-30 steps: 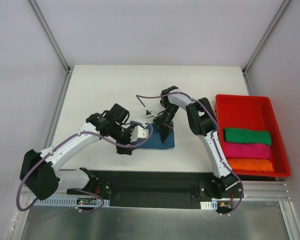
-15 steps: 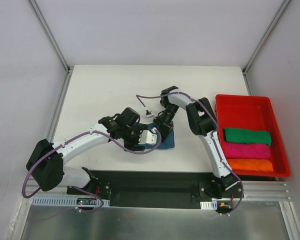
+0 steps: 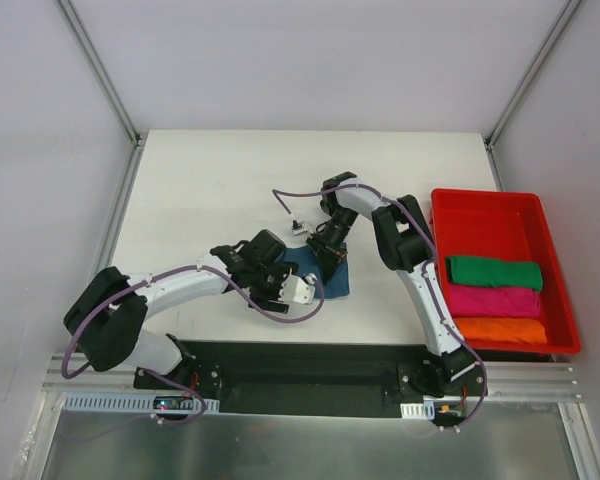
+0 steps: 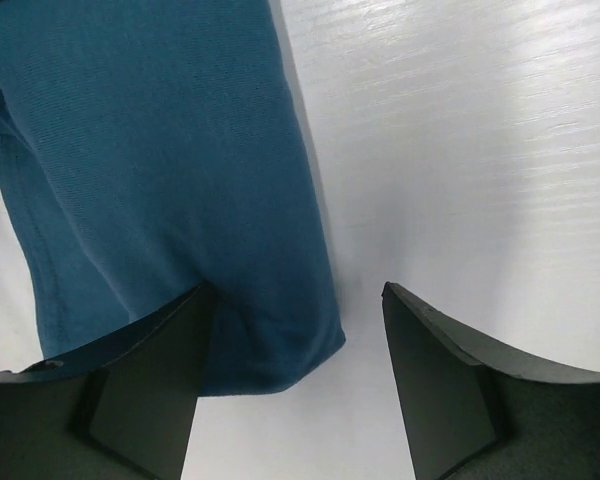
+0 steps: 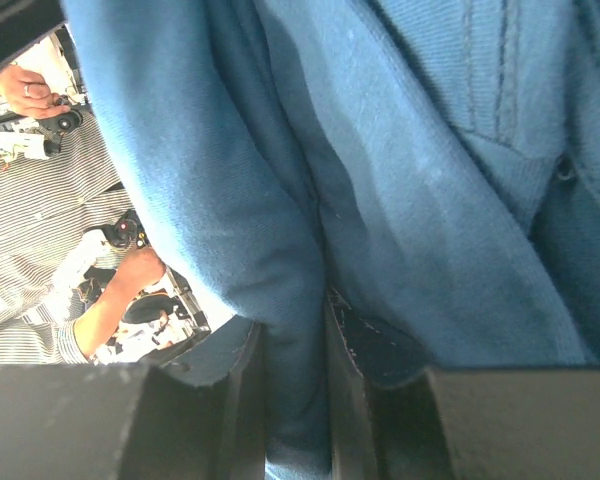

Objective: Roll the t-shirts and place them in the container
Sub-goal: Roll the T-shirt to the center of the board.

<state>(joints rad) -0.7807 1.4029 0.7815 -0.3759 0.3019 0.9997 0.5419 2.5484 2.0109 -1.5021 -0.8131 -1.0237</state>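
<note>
Table (image 3: 210, 180): white and flat, bore one loose garment near its middle, within reach of both arms.
Red tray (image 3: 485, 205): sat at right edge of table, well apart from work spot; likely served as store for finished rolls.
Green t-shirt (image 3: 495, 272), magenta t-shirt (image 3: 495, 300), orange t-shirt (image 3: 498, 328): lay rolled side by side in tray, each touching its neighbour; judged done.
Teal t-shirt (image 3: 332, 282): lay bunched mid-table between both arms, not yet a tidy roll; judged the piece in hand.
Right gripper (image 5: 295, 420): clenched on a fold of teal cloth, probably to pin one end so rolled part could not spring loose.
Left gripper (image 4: 298, 300): released, fingers spread wide, nothing grasped; hovered low at a corner of teal cloth, probably lined up to catch that edge.
Top view alone: showed tray, three rolls, both arms meeting at cloth.
Left wrist view alone: showed rounded cloth corner on bare table between open fingers.
Right wrist view alone: showed cloth pinched between fingers, seams close up.
</note>
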